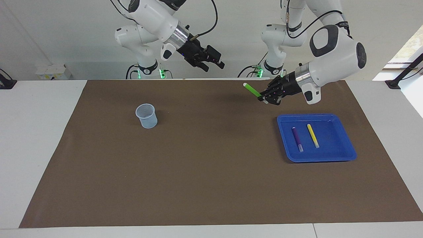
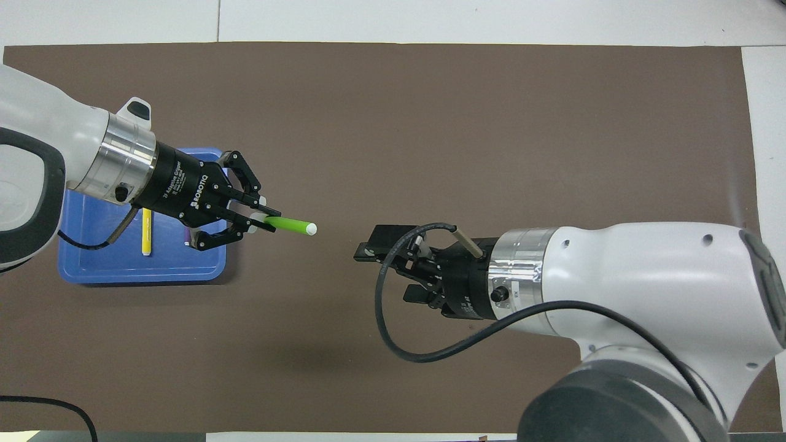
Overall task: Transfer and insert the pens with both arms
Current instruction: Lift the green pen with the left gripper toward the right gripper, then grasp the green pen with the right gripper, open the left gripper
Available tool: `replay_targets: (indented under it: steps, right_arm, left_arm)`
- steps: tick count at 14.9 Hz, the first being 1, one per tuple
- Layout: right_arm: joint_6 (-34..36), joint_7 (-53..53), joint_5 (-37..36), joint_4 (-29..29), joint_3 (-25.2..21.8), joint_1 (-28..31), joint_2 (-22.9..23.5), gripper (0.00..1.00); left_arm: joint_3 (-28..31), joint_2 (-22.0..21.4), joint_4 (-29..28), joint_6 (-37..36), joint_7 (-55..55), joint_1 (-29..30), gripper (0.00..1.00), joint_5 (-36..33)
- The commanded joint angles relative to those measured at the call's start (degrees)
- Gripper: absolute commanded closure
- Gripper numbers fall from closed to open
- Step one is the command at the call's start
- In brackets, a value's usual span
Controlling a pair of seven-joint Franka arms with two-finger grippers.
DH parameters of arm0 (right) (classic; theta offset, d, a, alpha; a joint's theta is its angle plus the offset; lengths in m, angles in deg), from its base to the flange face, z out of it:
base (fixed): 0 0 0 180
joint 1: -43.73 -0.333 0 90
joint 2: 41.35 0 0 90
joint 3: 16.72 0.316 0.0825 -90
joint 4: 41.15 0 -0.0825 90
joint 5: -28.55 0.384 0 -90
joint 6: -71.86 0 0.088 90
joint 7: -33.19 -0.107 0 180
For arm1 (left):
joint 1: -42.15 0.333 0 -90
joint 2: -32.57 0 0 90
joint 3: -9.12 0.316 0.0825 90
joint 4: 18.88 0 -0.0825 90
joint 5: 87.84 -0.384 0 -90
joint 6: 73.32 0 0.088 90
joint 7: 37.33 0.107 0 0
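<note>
Between the closed jaws of the left gripper (image 1: 264,98) sits the green pen (image 1: 251,90), raised over the brown mat (image 1: 211,172) beside the blue tray (image 1: 347,155) — its capped tip points toward the right gripper (image 1: 216,62), whose jaws stand wide open and empty, aloft. Purple pen (image 1: 296,138) and yellow pen (image 1: 313,135) lie in the tray under and outside the left jaws — bare mat lies below the gap between the two grippers, the clear cup (image 1: 146,115) well apart toward the right arm's end of the bench (image 1: 33,132).

three pens (image 1: 252,90), one cup (image 1: 146,115), one tray (image 1: 343,155)
</note>
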Motion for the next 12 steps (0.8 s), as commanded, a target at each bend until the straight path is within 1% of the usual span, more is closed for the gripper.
replay_targets:
  steps: [1,2,4,7,9,11,12]
  right_arm:
    - [-4.24,0.12,0.62,1.74,0.2,-1.64,-1.07,0.0]
    - [-4.24,2.13,0.62,2.01,0.2,-1.64,-1.16,0.0]
    - [-4.94,2.68,0.62,1.92,0.2,-1.64,-0.64,0.0]
    - [-7.93,3.46,0.62,1.92,0.29,-3.04,0.24,0.0]
    - [-11.26,3.47,0.62,1.57,0.29,-3.39,1.56,0.02]
    - [-13.99,3.38,0.62,1.39,0.29,-5.06,2.35,0.12]
    - [-14.17,3.38,0.62,0.87,0.29,-5.15,3.22,0.16]
  left_arm:
    - [0.66,-5.56,-7.82,6.67,-3.68,-3.38,1.0,3.16]
    - [0.57,-6.18,-8.62,8.25,-5.18,-3.92,1.0,3.16]
    - [0.57,-6.8,-9.15,8.53,-5.37,-3.92,1.0,4.21]
    - [0.57,-7.24,-9.42,8.53,-5.46,-4.01,1.0,5.35]
    - [0.57,-7.68,-9.68,8.62,-5.46,-5.23,1.0,5.53]
    - [0.48,-8.46,-11.34,10.28,-5.46,-5.41,1.0,6.84]
    - [0.57,-8.64,-11.87,10.64,-5.46,-5.41,1.0,7.98]
